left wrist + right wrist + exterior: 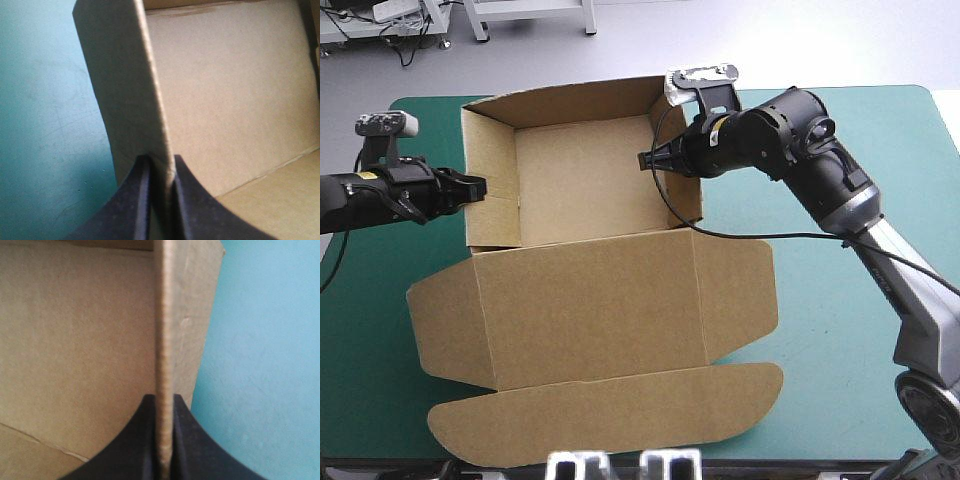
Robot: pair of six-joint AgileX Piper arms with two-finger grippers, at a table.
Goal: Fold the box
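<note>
Above the teal-green cover (840, 130), the brown box (580, 180) hangs as an open tray, held between the two grippers. It is plain, unprinted board, with its walls raised around a flat floor. The lid (590, 300) slopes down towards the cover nearer the robot than either gripper. It ends in a rounded flap (610, 415) close to the table's near edge. The board looks light and stiff but is probably springy at its creases, so the walls may splay once released. The thin upper rims seem the natural place to hold, and a firm pinch there should not crush them. The left gripper (160, 162) is clamped on the top edge of the left wall (125, 75), one black finger inside the tray and one outside. The right gripper (162, 400) is pinched likewise on the right wall (164, 315), across the tray.
</note>
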